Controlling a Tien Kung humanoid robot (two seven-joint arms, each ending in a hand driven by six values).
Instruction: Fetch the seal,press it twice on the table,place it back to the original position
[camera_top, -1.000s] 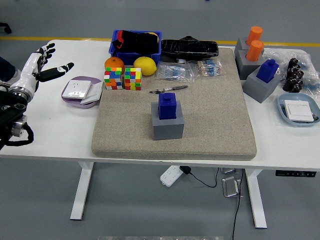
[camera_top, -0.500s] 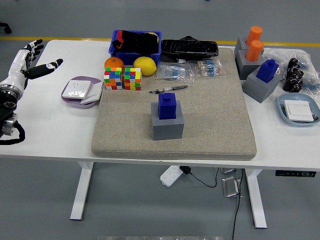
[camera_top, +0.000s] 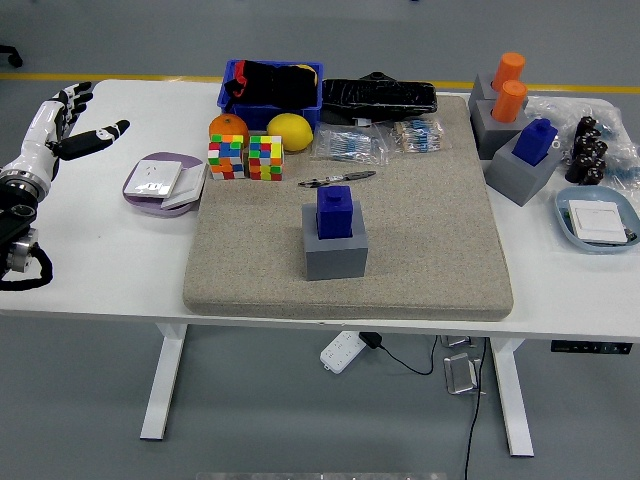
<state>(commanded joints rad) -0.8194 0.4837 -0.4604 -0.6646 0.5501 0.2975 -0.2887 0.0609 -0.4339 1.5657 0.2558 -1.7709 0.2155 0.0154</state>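
- Compared with a second ago, we see the left hand (camera_top: 68, 125) drawn back toward the table's far-left corner; since half a second ago it has barely shifted, sitting only slightly further right.
- Its white fingers (camera_top: 66, 100) are spread apart and the black thumb points off to the right; the hand holds nothing and touches none of the objects.
- Nearest to it, we find a lilac dish (camera_top: 141, 194) with a white card, well apart from the fingertips.
- Further right stand two colour cubes (camera_top: 246, 156), side by side, with an orange (camera_top: 228, 127) and a lemon (camera_top: 289, 131) behind them and a blue bin (camera_top: 271, 92) beyond.
- The blue seal (camera_top: 334, 211) sits upright in its grey holder (camera_top: 335, 251) near the middle of the grey mat (camera_top: 430, 240), unmoved across the frames, with a pen (camera_top: 337, 180) lying just behind it.
- At the far right we see another blue seal (camera_top: 536, 141) on a grey block and two orange seals (camera_top: 509, 87) behind it.
- A pale blue tray (camera_top: 567, 222) lies near the right edge.
- We see no right hand.
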